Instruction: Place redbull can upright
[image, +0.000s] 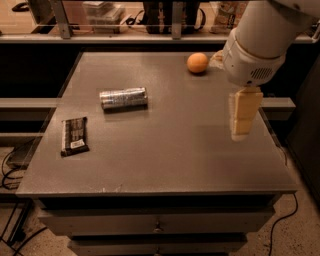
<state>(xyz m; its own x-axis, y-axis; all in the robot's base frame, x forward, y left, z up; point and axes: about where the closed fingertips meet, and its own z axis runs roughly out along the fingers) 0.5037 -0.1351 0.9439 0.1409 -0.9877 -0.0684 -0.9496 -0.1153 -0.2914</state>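
The redbull can (123, 98) lies on its side on the grey table (165, 160), in the back left part, its long axis running left to right. My gripper (242, 130) hangs from the white arm (260, 40) above the right side of the table, well to the right of the can and not touching it. It holds nothing that I can see.
An orange fruit (197, 63) sits at the back of the table, just left of the arm. A dark snack bar wrapper (75, 135) lies flat near the left edge. A shelf with clutter (105, 12) runs behind the table. Drawers (157, 227) are below the front edge.
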